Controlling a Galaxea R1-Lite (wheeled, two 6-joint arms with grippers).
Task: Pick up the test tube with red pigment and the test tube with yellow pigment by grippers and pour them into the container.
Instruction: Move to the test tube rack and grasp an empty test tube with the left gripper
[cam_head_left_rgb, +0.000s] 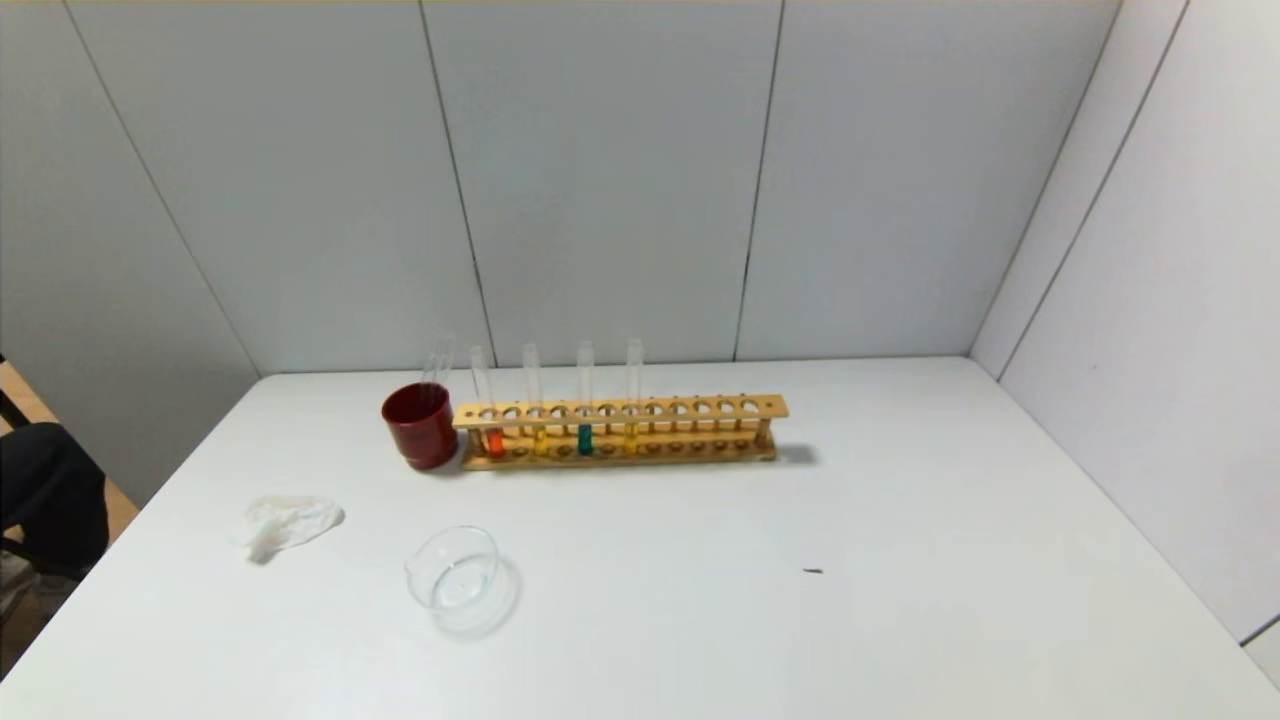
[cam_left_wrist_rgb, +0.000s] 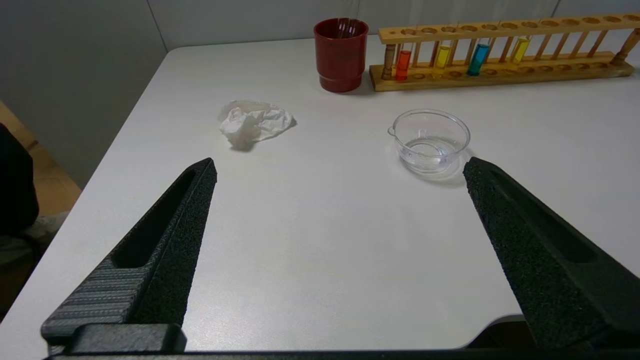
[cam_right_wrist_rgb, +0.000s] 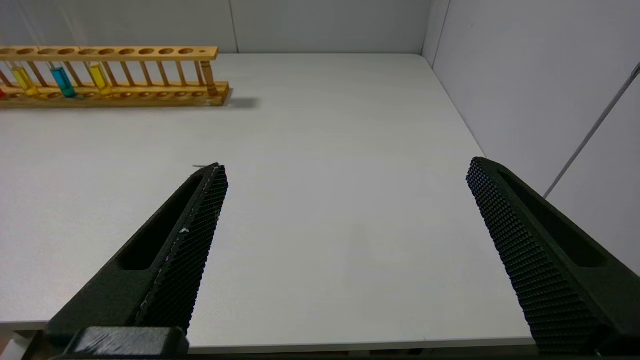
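Head view: the rack (cam_head_left_rgb: 620, 432) stands across the far middle of the table (cam_head_left_rgb: 900, 560), its tubes upright, so each long axis is vertical; the red tube (cam_head_left_rgb: 487, 412) sits at the rack's left end beside the red cup (cam_head_left_rgb: 420, 425), a yellow tube (cam_head_left_rgb: 536, 410) next to it, then the teal tube (cam_head_left_rgb: 585, 405) and a second yellow tube (cam_head_left_rgb: 633, 400); the dish (cam_head_left_rgb: 455, 578) lies nearer the robot, left of centre, with a crumpled tissue (cam_head_left_rgb: 285, 522) farther left; neither arm shows here. Left wrist view: the left gripper (cam_left_wrist_rgb: 340, 172) hangs at the near table edge with its fingers (cam_left_wrist_rgb: 170, 240) spread wide and nothing between them; the dish (cam_left_wrist_rgb: 430, 140) lies just ahead of it and the red tube (cam_left_wrist_rgb: 403, 64) well beyond, behind the dish, at the rack's cup end. Right wrist view: the right gripper (cam_right_wrist_rgb: 345, 172) is likewise spread wide and empty over bare table; the rack's free end (cam_right_wrist_rgb: 200, 75) lies far ahead and off toward the robot's left, with the second yellow tube (cam_right_wrist_rgb: 100, 77) the nearest filled one. Judgement: the left arm is the closer to the red tube, the right to the second yellow tube, and either grasp calls for a level approach across an upright tube, above the rack's top rail
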